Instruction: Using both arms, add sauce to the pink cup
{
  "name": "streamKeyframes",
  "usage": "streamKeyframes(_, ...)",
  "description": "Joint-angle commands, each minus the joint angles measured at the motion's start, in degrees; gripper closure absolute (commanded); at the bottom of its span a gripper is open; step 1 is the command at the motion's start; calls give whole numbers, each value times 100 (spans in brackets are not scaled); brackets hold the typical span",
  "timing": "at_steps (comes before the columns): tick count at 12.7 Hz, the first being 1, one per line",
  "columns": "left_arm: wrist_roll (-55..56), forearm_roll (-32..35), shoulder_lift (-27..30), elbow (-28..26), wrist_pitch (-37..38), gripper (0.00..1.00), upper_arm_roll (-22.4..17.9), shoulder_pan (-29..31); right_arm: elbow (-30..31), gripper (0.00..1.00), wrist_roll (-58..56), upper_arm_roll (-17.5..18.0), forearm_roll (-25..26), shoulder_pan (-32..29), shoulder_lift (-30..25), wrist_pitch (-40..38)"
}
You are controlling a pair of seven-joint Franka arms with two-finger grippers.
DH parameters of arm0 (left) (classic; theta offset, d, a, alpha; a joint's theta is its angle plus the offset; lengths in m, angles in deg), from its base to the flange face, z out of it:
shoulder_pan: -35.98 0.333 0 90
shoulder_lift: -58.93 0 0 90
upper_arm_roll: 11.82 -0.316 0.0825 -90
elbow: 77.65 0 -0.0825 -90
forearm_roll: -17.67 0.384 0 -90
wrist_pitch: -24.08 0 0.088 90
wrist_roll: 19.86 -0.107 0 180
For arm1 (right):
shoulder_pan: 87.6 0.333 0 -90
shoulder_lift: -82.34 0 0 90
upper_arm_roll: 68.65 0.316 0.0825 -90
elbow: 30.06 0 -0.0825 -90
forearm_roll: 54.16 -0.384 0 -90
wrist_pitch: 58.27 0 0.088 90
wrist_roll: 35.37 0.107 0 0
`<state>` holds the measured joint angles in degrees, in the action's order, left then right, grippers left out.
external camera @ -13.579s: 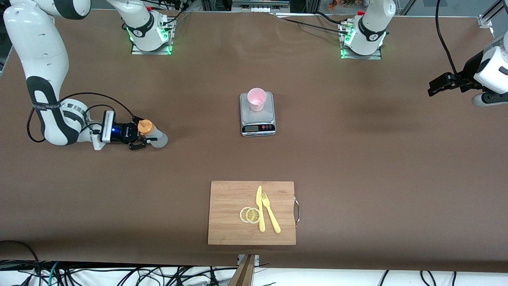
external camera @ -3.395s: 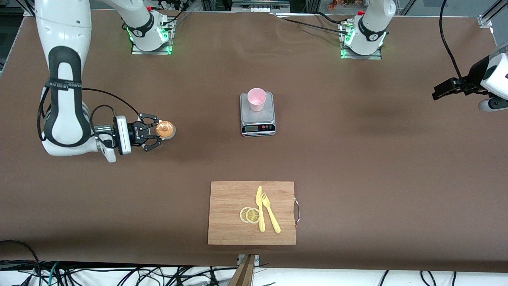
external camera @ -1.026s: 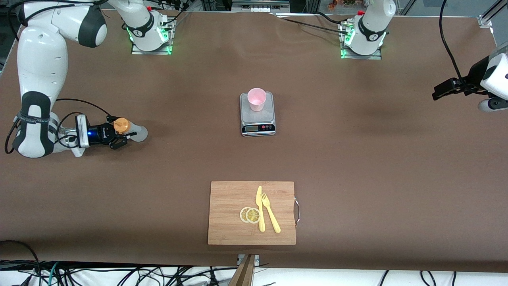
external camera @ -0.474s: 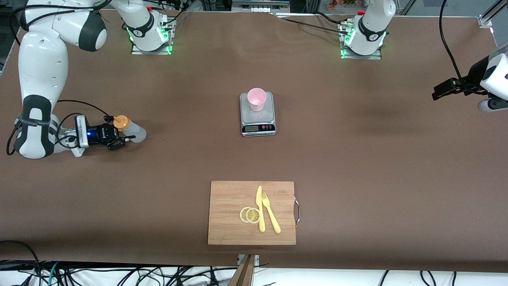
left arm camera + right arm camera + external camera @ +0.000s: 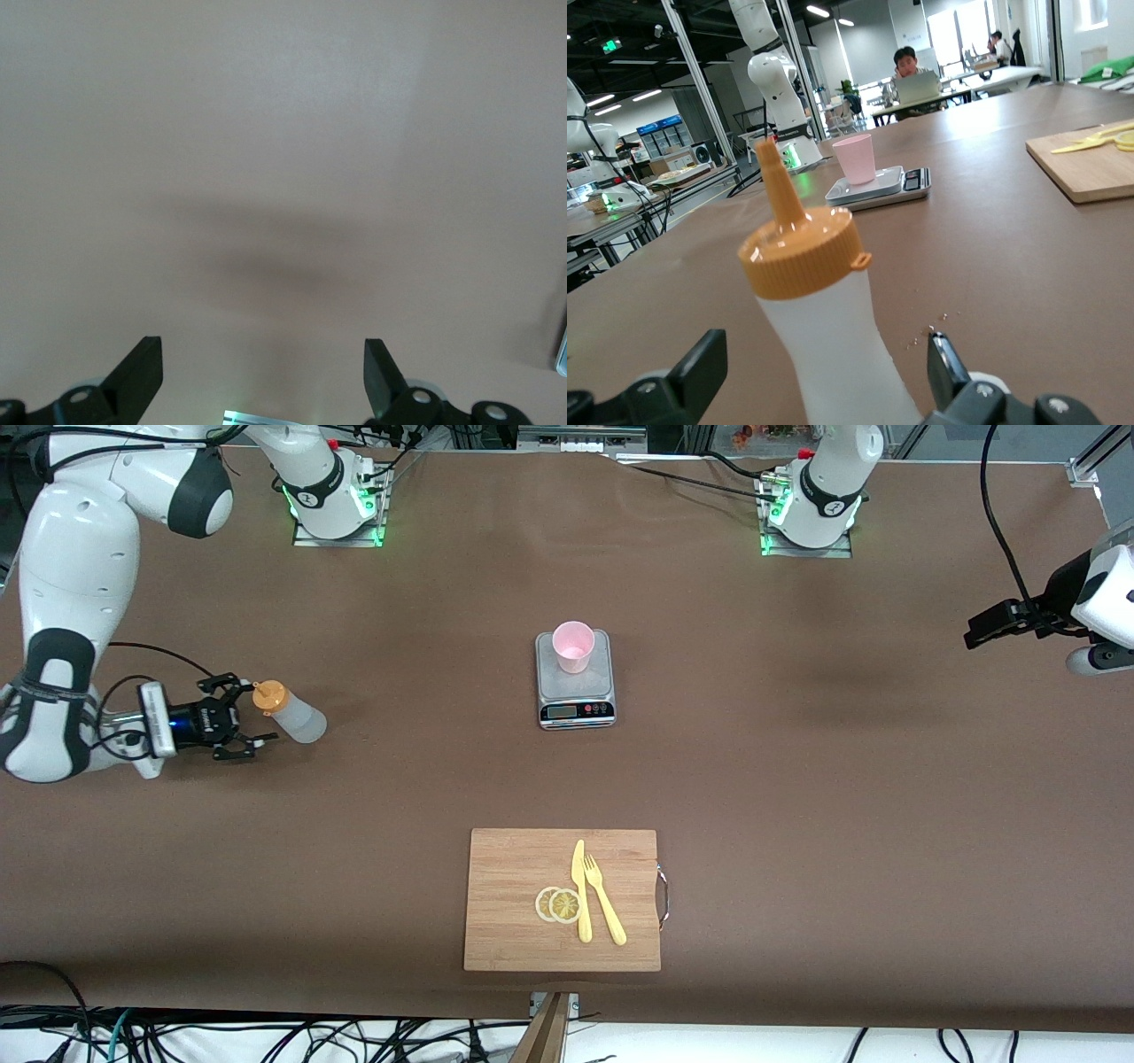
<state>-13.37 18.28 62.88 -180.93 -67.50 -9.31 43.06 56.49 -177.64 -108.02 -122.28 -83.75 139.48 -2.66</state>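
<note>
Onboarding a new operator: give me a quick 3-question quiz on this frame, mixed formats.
1. True or false: the right gripper is shut on the sauce bottle.
2. What does the pink cup stand on?
A. the cutting board
B. the scale
C. the bare table
3. Fill in: the fork lies beside the ____ on the cutting board.

Key
1. False: its fingers are open, with the bottle standing upright on the table by their tips.
2. B: the scale, mid-table.
3. Knife; two lemon slices lie beside it too.

The left gripper waits open, up over its own end of the table.
</note>
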Motion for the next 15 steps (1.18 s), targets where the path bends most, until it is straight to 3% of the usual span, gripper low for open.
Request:
streamKeyframes(1,-79,80,18,-8,-36,0,31,22,-497,0,960,-307,123,46,-186,-323)
streamKeyframes(5,-79,80,9,-34,-45,0,31,31,-832,0,2734,-860,413,695,-730,-280)
streamKeyframes(10,-79,80,9,-35,-71,0,31,31,-1421,0,4574,-2353,448,1758,-951,-315)
streamKeyframes(11,-96,80,9,-35,-71,0,22,31,-1413,0,4689,-2748,457,2169,-951,-236)
streamKeyframes(13,-96,80,18,-35,-71,0,22,31,-1246,0,4743,-3880,755,3119,-890,-121)
streamKeyframes(14,-96,80,18,-35,-62,0,22,31,-1272,0,4760,-4094,782,3183,-889,-130)
streamKeyframes(15,-166,80,18,-35,-62,0,13,31,-1255,0,4917,-4053,808,3288,-933,-34)
